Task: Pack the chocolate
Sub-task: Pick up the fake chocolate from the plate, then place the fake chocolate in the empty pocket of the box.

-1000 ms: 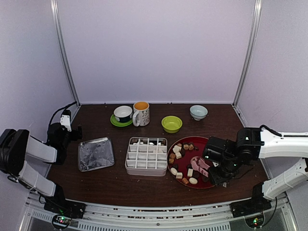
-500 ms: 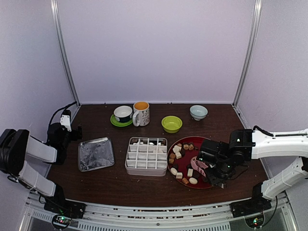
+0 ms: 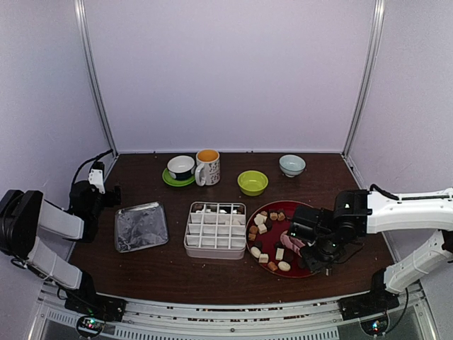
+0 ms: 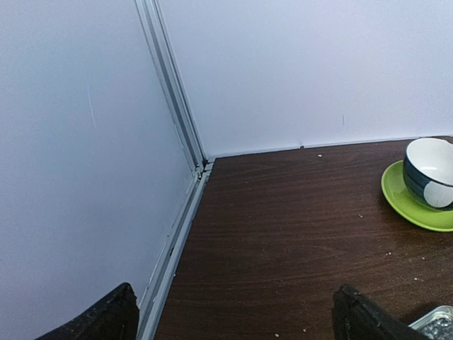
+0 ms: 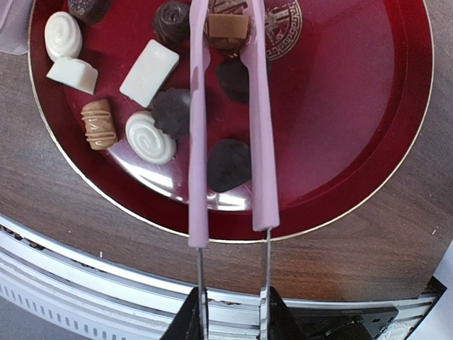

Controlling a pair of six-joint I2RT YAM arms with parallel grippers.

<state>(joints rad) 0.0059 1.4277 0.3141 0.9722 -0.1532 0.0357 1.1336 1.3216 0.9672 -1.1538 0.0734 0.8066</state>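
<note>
Chocolate pieces (image 5: 148,71) lie on your red plate (image 5: 354,106), where your right gripper (image 5: 230,312) squeezes pink tongs (image 5: 261,142) around a tan piece (image 5: 227,28), while your left gripper (image 4: 233,322) gapes wide.

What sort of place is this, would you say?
Probably a robot test booth: pale walls with metal corner posts enclose a dark wooden table staged with chocolates and a divided box.

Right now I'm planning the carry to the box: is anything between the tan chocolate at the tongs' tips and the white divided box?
No visible barrier. The tan chocolate lies between the tips of the pink tongs on the red plate; toward the white divided box lie only other chocolates on the plate.
</note>
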